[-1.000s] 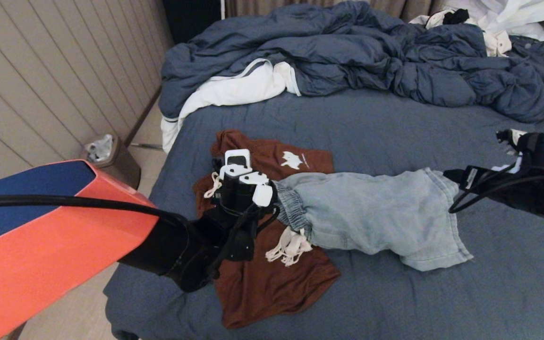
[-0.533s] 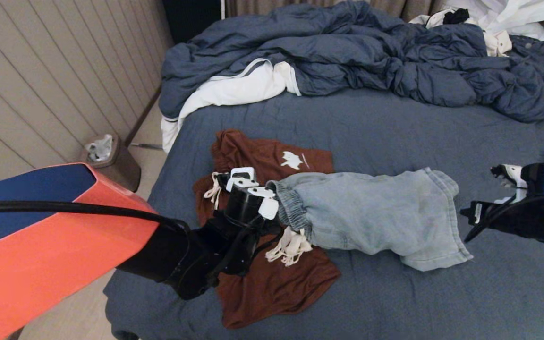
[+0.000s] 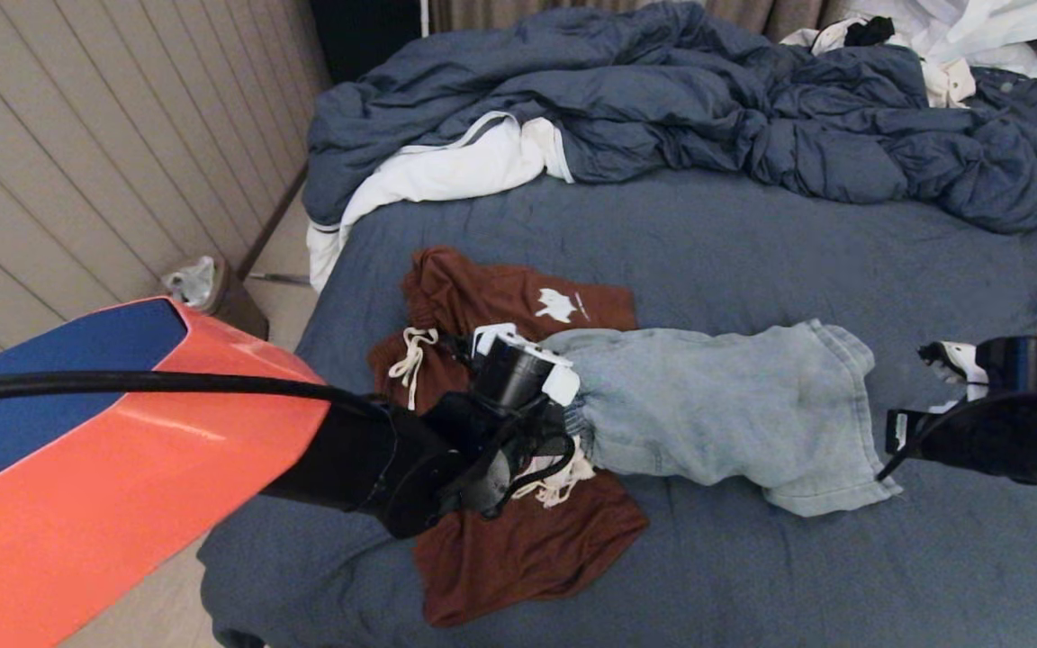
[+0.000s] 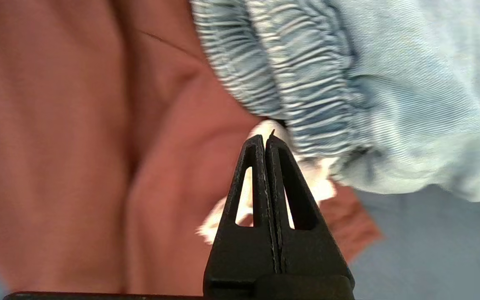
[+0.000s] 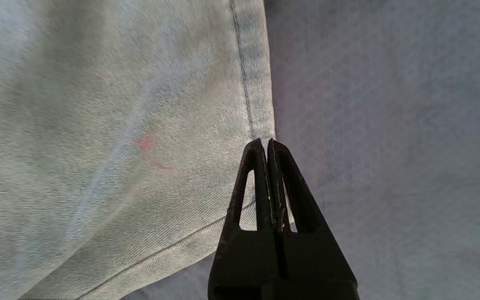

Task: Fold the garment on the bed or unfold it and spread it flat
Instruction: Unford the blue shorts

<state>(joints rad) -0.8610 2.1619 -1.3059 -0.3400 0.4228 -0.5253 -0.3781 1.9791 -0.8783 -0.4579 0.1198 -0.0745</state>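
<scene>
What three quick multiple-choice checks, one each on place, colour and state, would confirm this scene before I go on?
1. The denim shorts lie:
A. partly over the brown garment
B. on the duvet
C. on the floor

2. The bed sheet is:
A. white
B. slate blue
C. red

3. The left gripper and right gripper are:
A. both open
B. only one shut
C. both shut

Answers: 1 A, the waistband end overlaps the brown cloth; 2 B, blue sheet surrounds both garments; 3 C, each wrist view shows the fingers pressed together, empty.
</scene>
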